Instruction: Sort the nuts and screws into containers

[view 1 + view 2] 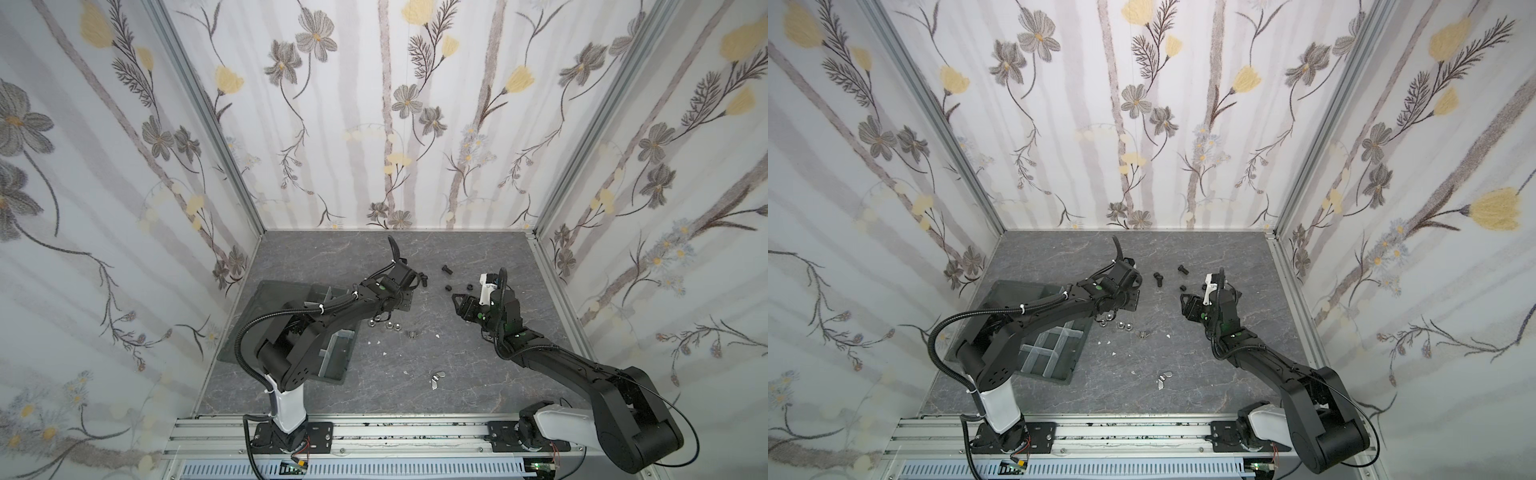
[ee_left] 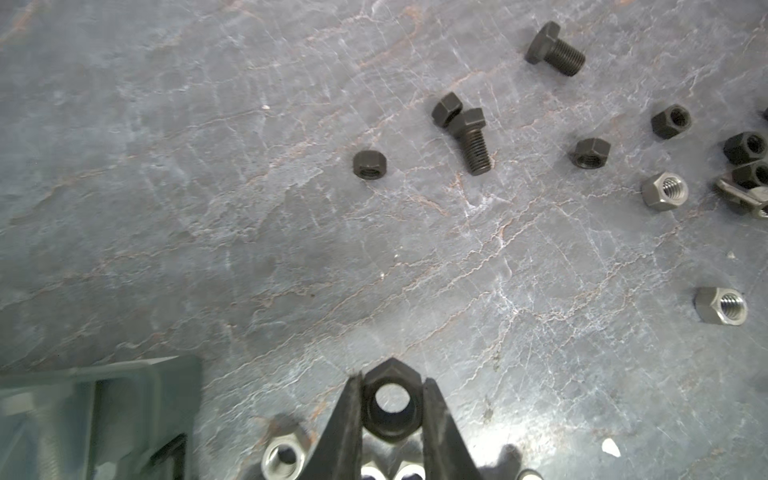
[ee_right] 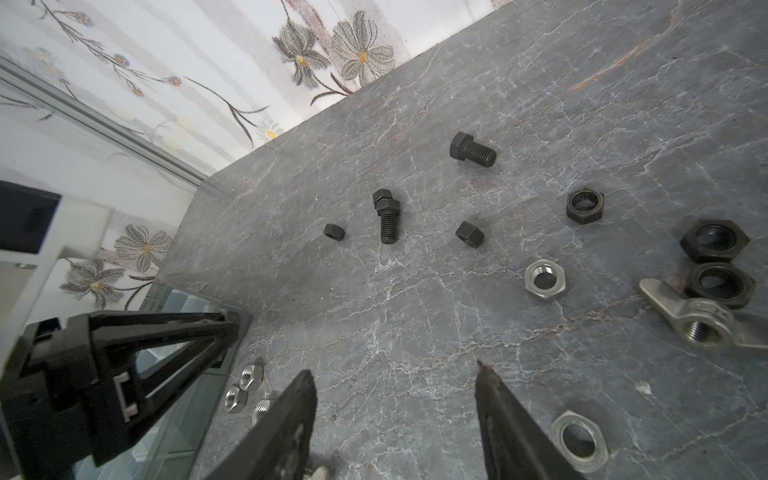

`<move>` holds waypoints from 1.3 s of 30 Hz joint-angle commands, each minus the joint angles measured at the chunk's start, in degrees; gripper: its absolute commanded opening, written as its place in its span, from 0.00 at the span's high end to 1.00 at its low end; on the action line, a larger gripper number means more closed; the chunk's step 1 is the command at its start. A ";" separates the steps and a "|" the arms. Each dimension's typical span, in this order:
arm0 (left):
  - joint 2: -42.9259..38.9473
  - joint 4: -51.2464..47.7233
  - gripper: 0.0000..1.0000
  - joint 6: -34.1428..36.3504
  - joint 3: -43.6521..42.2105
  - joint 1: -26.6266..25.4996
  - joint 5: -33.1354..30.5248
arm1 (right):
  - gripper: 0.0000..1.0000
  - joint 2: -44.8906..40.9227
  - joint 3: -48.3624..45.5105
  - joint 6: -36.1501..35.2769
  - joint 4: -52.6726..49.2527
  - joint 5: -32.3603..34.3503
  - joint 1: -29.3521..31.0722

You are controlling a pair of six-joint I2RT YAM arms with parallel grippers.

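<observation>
Nut [image 2: 390,428], black hex one, is pinched in the nearly closed left hand [image 2: 390,382] by the tray [image 1: 1054,376] corner. Pickup looks done; next it wants carrying over a compartment. Right hand [image 3: 395,370] gapes empty above the worktop [image 3: 415,311].

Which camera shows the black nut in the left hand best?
Left wrist view: the black hex nut pinched in the left hand, close up, hole showing. Both top views hide it under the arm; the right wrist view shows only the hand.

Soft, even light (blurry wrist-view edges)
</observation>
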 commanded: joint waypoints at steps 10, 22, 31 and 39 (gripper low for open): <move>-13.76 1.91 0.78 -1.10 -13.74 8.31 0.65 | 0.39 2.31 0.25 -0.07 3.63 -3.02 0.18; -15.97 3.61 0.77 -1.50 -19.87 12.52 -0.15 | 0.39 2.42 0.16 -0.25 3.74 -2.90 0.28; -14.88 4.33 0.68 -2.07 -20.16 13.24 -1.42 | 0.39 2.29 0.33 -0.60 3.35 -2.72 0.44; -17.39 3.13 0.53 -1.82 -18.18 13.17 -1.87 | 0.39 2.45 2.93 -2.56 -0.05 -1.97 1.47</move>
